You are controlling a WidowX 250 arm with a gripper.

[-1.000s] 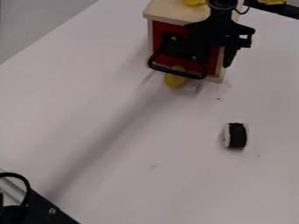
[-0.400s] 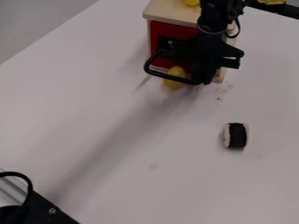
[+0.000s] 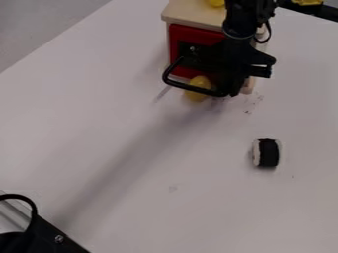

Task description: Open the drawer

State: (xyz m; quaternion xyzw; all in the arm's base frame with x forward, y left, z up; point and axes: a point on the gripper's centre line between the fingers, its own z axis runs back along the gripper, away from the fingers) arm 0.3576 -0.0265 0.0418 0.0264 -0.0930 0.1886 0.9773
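Camera view: the drawer handle (image 3: 180, 84) runs toward view-left from beside my gripper (image 3: 232, 84); clenched or released, I cannot tell.

High camera, slanting down across the table (image 3: 132, 123)

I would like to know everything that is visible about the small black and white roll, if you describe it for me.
The small roll is short and rounded, with a wide black band around its middle and white at its ends; the left end shows more. It looks like a toy sushi piece, though its material I cannot tell. It lies on its curved side on the pale table, to the right in the view, nearer the camera than the red-fronted wooden box. Only the table touches it.
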